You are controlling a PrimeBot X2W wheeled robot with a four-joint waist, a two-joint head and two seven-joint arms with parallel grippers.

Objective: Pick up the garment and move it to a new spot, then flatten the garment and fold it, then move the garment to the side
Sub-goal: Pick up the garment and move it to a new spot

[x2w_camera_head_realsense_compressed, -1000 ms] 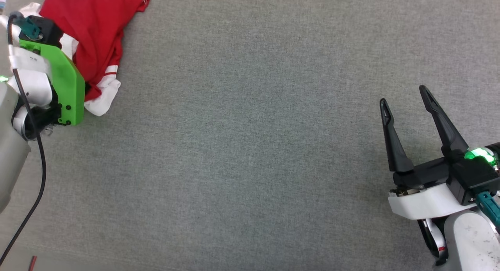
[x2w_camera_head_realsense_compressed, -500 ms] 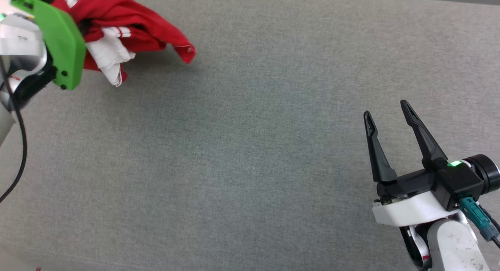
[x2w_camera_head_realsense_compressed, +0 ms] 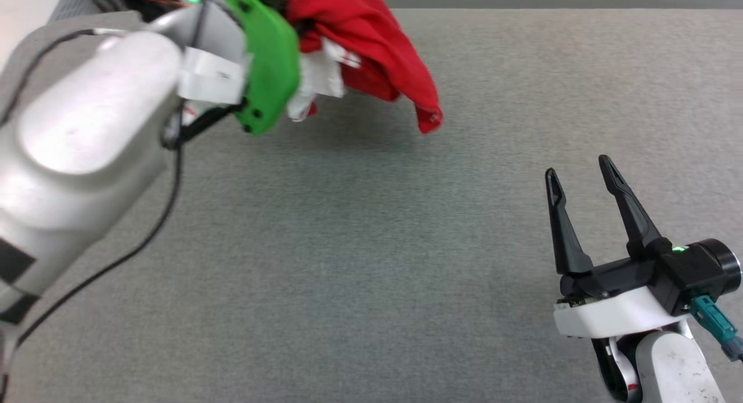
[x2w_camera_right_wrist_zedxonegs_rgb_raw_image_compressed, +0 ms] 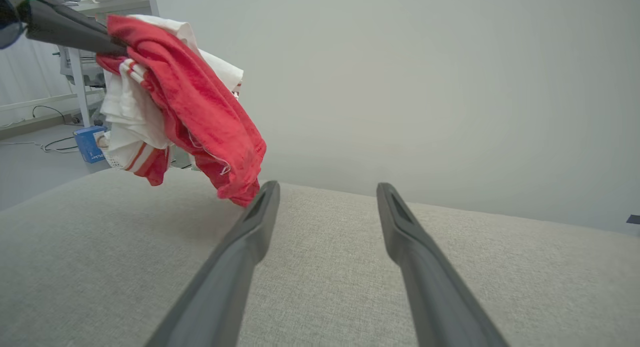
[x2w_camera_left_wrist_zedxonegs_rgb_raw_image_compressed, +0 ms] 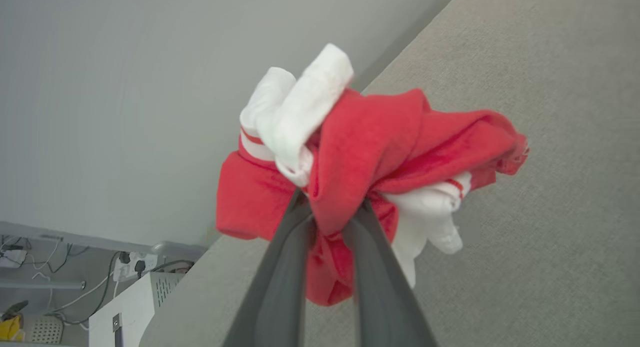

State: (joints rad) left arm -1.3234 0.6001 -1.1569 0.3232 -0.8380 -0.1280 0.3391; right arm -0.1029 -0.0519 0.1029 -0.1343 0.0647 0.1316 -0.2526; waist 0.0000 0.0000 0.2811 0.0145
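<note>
Left gripper (x2w_camera_left_wrist_zedxonegs_rgb_raw_image_compressed: 332,203) pinches the bunched garment (x2w_camera_left_wrist_zedxonegs_rgb_raw_image_compressed: 380,147) above the grey fabric surface (x2w_camera_head_realsense_compressed: 360,258); right gripper (x2w_camera_head_realsense_compressed: 577,168) gapes well apart.

Bunched red-white garment (x2w_camera_left_wrist_zedxonegs_rgb_raw_image_compressed: 370,152), airborne

Looks like a robotics lab or test rm, not a home. I work over a wide work surface (x2w_camera_head_realsense_compressed: 371,246) covered w/ plain grey fabric, set vs. a bare pale wall (x2w_camera_right_wrist_zedxonegs_rgb_raw_image_compressed: 400,62). Past the surface's edge, left wrist view: a power strip (x2w_camera_left_wrist_zedxonegs_rgb_raw_image_compressed: 131,266) w/ plugs in it, loose cables (x2w_camera_left_wrist_zedxonegs_rgb_raw_image_compressed: 80,298), a white equipment box (x2w_camera_left_wrist_zedxonegs_rgb_raw_image_compressed: 145,307) w/ vent holes. Right wrist view: a white metal rack (x2w_camera_right_wrist_zedxonegs_rgb_raw_image_compressed: 76,82), plus a blue box (x2w_camera_right_wrist_zedxonegs_rgb_raw_image_compressed: 89,143) and more cable (x2w_camera_right_wrist_zedxonegs_rgb_raw_image_compressed: 57,146) on the floor.
</note>
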